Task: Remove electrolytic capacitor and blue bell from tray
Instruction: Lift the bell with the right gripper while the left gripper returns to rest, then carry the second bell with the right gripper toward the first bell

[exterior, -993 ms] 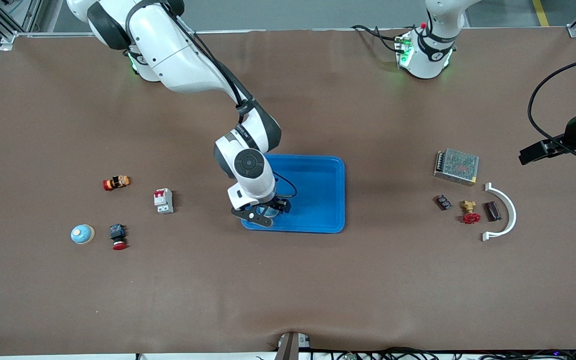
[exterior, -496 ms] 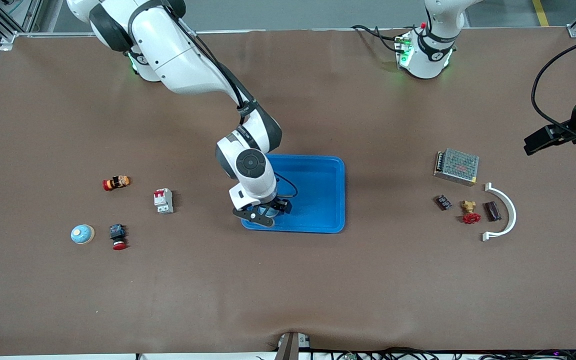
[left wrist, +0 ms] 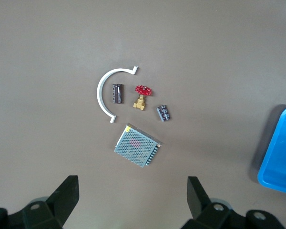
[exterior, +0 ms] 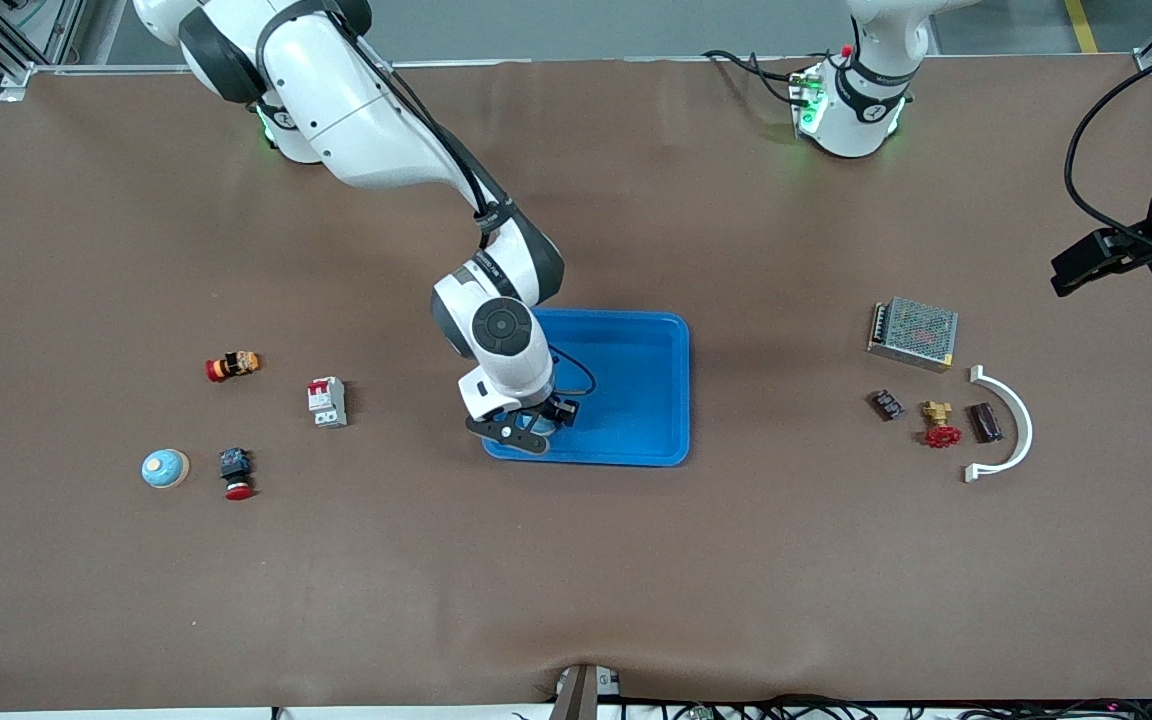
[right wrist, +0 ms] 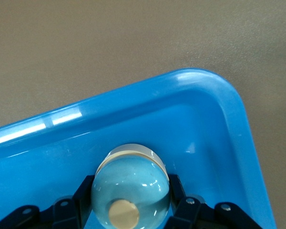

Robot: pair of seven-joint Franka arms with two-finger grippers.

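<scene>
The right claw [exterior: 526,430] is clamped on the blue bell [right wrist: 131,188] in the tray [exterior: 646,400] corner nearest the front camera, seemingly ready to lift it out, while the left claw [left wrist: 133,200] waits released above the tabletop [exterior: 576,580] end.

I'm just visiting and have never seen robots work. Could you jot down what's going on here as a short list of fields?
Setting: brown table with two robot arms
Tray: blue tray, mid-table
Right gripper: down in the tray's corner nearest the camera, toward the right arm's end, fingers shut on a blue bell
Left gripper: open, holds nothing, waiting up over the left arm's end of the table
Another blue bell: on the table toward the right arm's end
Near the left arm's end: grey mesh box, red-handled valve, white curved piece
</scene>
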